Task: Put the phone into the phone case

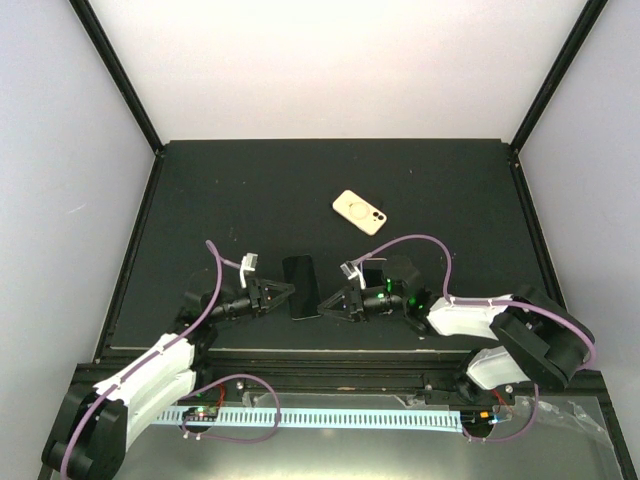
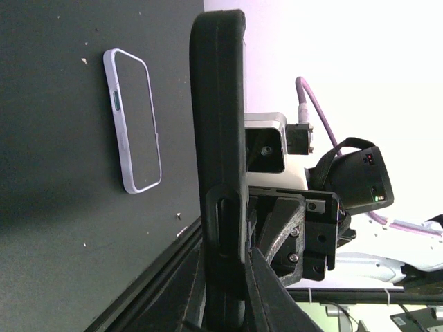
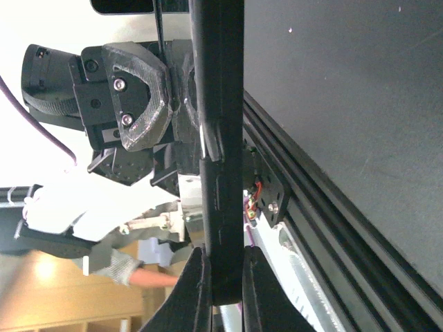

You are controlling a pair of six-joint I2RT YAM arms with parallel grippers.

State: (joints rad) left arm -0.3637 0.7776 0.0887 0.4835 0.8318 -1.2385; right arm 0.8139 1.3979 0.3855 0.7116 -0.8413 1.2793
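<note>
Wrist views are giving me only the thin side of the black phone (image 2: 218,104), which is filling the middle of both and hiding most of what lies behind it. From above, I am seeing it face-up near the front edge of the counter (image 1: 250,190). The left gripper (image 1: 287,293) is clamping one long side and the right gripper (image 1: 323,303) the other, both closed down onto it. I cannot tell whether it is resting on the counter or riding just above it. The pale phone case (image 1: 360,212) is lying well apart, farther back and to the right, with bare counter all around it. From the left wrist its face is reading dark, so I cannot tell which side is up.
</note>
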